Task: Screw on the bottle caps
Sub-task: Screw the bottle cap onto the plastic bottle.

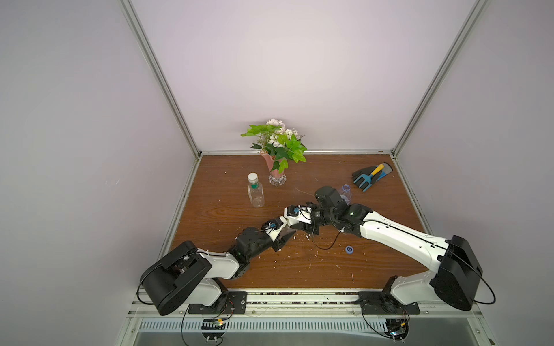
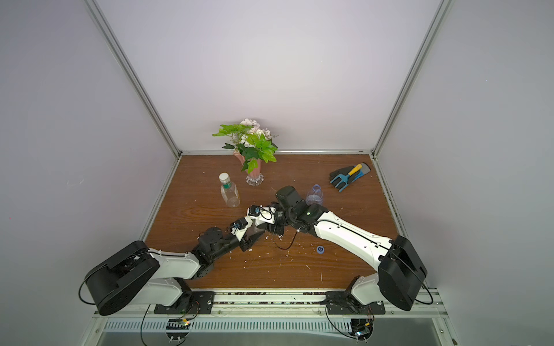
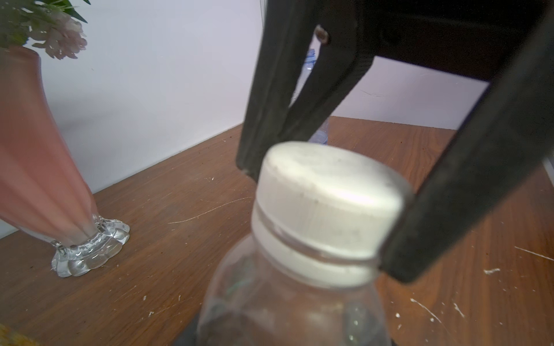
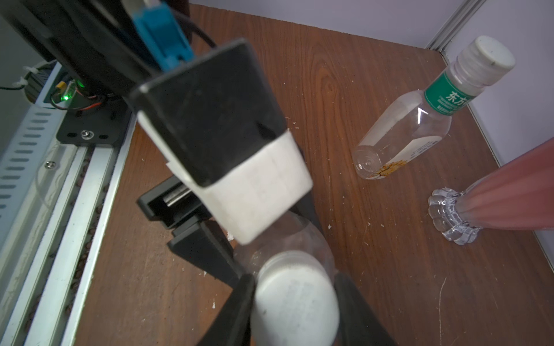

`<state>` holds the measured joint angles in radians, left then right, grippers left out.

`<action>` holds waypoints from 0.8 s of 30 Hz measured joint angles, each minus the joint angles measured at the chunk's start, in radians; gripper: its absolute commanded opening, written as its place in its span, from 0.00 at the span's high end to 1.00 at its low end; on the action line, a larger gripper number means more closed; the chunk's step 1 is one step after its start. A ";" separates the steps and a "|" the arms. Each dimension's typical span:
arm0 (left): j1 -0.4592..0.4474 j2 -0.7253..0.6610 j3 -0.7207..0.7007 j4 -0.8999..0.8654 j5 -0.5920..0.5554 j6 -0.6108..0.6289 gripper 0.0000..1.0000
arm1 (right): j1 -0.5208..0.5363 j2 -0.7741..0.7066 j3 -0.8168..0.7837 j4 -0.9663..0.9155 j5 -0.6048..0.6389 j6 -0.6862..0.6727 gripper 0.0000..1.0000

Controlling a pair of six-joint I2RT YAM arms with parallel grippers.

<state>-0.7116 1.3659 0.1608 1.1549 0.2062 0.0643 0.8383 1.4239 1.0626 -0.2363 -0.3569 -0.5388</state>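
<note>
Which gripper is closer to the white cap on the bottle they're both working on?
Right. The right gripper pinches the white cap from both sides; the left gripper flanks the bottle body, just below the cap.

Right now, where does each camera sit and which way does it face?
Both top views: high above the arm bases, looking down at the table; both arms show.
Left wrist: close beside the clear bottle, facing the white cap; the right gripper shows.
Right wrist: above the white cap, facing down; right gripper and left gripper show.
Shared: both wrists see cap, bottle and vase.
</note>
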 measured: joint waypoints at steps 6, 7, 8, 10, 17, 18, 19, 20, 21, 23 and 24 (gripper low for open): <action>0.000 -0.010 -0.002 0.000 -0.045 -0.010 0.82 | 0.012 0.025 0.033 0.000 0.040 0.139 1.00; 0.000 -0.011 -0.002 0.000 -0.049 -0.011 0.82 | 0.016 0.025 0.034 0.001 0.048 0.161 1.00; -0.001 -0.012 -0.002 0.000 -0.052 -0.011 0.82 | 0.019 0.025 0.034 0.001 0.056 0.179 1.00; -0.001 -0.013 -0.002 0.000 -0.058 -0.013 0.82 | 0.029 0.025 0.037 0.002 0.077 0.228 1.00; -0.004 -0.018 -0.002 0.000 -0.087 -0.021 0.83 | 0.064 0.020 0.037 0.019 0.191 0.463 1.00; -0.006 -0.018 -0.002 0.001 -0.091 -0.024 0.83 | 0.070 0.018 0.037 0.020 0.209 0.506 1.00; -0.008 -0.018 -0.002 0.001 -0.095 -0.025 0.83 | 0.074 0.017 0.037 0.019 0.229 0.550 1.00; -0.010 -0.018 -0.002 0.001 -0.099 -0.027 0.83 | 0.077 0.016 0.037 0.020 0.244 0.592 1.00; -0.011 -0.018 -0.002 0.001 -0.102 -0.028 0.83 | 0.079 0.016 0.037 0.019 0.256 0.640 1.00; -0.013 -0.018 -0.002 0.000 -0.108 -0.030 0.83 | 0.085 0.016 0.037 0.018 0.281 0.727 1.00; -0.015 -0.018 -0.002 0.000 -0.111 -0.031 0.83 | 0.089 0.016 0.037 0.014 0.295 0.779 1.00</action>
<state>-0.7269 1.3476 0.1585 1.1553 0.0952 0.0334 0.9268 1.4399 1.0996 -0.2218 -0.0620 0.2398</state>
